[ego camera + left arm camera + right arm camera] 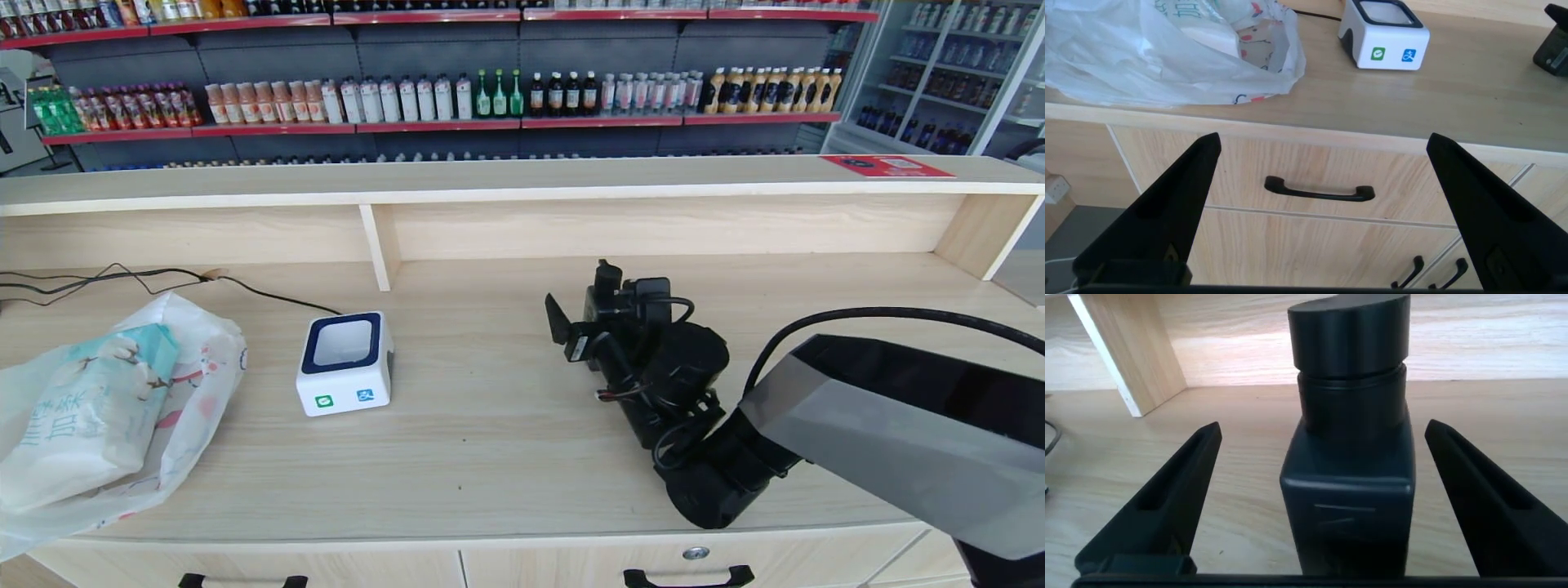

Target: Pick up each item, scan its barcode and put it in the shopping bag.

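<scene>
Below the counter's (490,425) front edge the left gripper (1324,140) is hanging spread and empty. At the front left corner the shopping bag (220,351) is slumping around a tissue pack (90,408) bearing large printed characters, and its limp mouth could snag a drop. The scanner (344,363) is showing two small icons. Farther back the right gripper's (1323,425) released fingers are straddling the dark bottle (1349,457) without touching it, and an off-centre squeeze could tip it.

The shopping bag (214,359) runs off the head view's left edge.

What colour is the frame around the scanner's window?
Dark blue, on a white scanner; clearest in the head view.
</scene>
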Available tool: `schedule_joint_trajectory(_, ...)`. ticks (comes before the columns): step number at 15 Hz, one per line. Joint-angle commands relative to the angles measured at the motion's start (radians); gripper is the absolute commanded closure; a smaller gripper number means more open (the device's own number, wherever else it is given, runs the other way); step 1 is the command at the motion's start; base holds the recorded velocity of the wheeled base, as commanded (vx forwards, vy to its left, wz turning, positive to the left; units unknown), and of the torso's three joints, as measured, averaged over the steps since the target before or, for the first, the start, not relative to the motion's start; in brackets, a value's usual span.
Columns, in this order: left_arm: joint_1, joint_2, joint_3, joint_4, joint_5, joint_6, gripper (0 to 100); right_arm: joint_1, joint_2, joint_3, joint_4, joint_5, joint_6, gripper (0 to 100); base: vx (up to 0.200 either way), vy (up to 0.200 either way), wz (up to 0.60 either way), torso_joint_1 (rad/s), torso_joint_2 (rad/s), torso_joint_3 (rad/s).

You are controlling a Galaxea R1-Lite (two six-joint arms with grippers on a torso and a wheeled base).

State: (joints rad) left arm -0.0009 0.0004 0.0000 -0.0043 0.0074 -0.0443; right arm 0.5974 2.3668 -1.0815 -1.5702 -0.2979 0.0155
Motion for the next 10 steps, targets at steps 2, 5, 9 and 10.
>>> schedule_joint_trajectory(2, -0.001, 0.0, 0.0, 0.0, 0.0, 0.0, 0, 0.001, 0.037, -0.032, -0.001, 0.002, 0.0, 0, 0.0, 0.0, 0.0, 0.0, 0.0, 0.0)
schedule_joint_trajectory(5, 0.001, 0.0, 0.0, 0.0, 0.0, 0.0, 0, 0.001, 0.037, -0.032, -0.001, -0.001, 0.0, 0, 0.0, 0.0, 0.0, 0.0, 0.0, 0.0)
schedule_joint_trajectory(9, -0.001, 0.0, 0.0, 0.0, 0.0, 0.0, 0, -0.001, 0.035, -0.028, -0.001, 0.002, 0.004, 0, 0.0, 0.0, 0.0, 0.0, 0.0, 0.0)
schedule_joint_trajectory(10, 0.001, 0.0, 0.0, 0.0, 0.0, 0.0, 0, -0.001, 0.035, -0.026, -0.001, 0.0, 0.009, 0, 0.0, 0.0, 0.0, 0.0, 0.0, 0.0)
